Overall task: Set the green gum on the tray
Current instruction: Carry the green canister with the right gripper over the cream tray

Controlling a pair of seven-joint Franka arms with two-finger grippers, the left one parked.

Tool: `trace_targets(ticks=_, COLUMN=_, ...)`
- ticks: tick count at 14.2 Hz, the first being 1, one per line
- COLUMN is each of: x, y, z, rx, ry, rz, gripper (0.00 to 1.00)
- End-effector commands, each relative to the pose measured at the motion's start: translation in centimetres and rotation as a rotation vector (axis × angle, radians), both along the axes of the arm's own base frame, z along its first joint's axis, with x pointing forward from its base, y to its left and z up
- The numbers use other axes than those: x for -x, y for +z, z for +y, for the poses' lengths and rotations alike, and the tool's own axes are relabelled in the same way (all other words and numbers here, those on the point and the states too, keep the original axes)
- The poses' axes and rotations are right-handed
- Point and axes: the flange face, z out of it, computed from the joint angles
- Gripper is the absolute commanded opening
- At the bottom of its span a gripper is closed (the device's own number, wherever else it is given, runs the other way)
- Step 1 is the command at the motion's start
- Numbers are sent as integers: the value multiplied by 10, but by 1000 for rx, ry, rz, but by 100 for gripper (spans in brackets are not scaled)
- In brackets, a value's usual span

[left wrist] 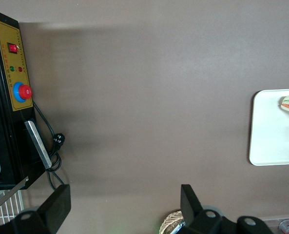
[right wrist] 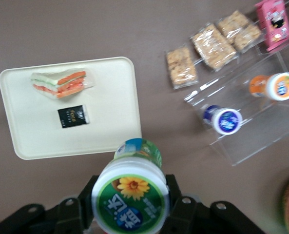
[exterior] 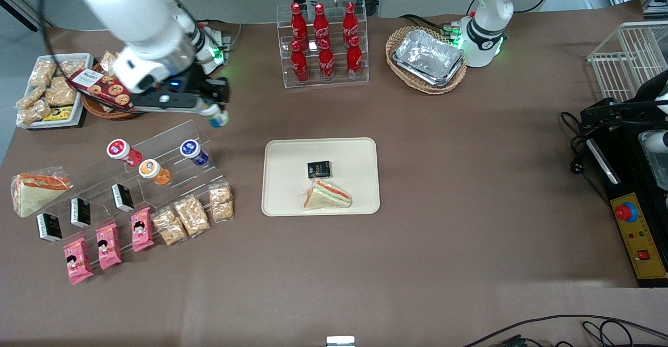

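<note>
My right gripper [exterior: 214, 113] is shut on the green gum [right wrist: 131, 192], a small bottle with a white-rimmed green lid and green-and-teal label. It holds the bottle [exterior: 218, 118] in the air above the table beside the clear acrylic stand [exterior: 156, 164], farther from the front camera than the purple-lidded bottle [exterior: 193, 151]. The cream-beige tray [exterior: 282, 151] lies flat at the table's middle, toward the parked arm from the gripper. On it are a wrapped sandwich [exterior: 327, 195] and a small black packet [exterior: 319, 169]. The tray also shows in the right wrist view [right wrist: 110, 122].
The stand holds red-lidded [exterior: 123, 151] and orange-lidded [exterior: 152, 171] bottles, black packets, pink packets and snack bars [exterior: 192, 214]. A rack of red cola bottles [exterior: 323, 42] and a basket of foil trays [exterior: 427, 59] stand at the back. A snack tray [exterior: 49, 91] and cookie basket sit near the working arm.
</note>
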Motion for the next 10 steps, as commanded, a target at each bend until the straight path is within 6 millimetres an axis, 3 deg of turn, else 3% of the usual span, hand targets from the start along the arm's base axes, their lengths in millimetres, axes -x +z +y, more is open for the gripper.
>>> trace_targets(ticks=1, x=-4, y=-43, z=35, rx=2, ry=-62, rz=-12, gripper=6)
trace_targets(ticks=6, x=32, y=-171, z=79, rx=-15, ry=-126, rz=-50, gripper=6)
trace_targets(ticks=10, x=52, y=-255, z=83, rx=-25, ry=-147, rz=-65, gripper=6)
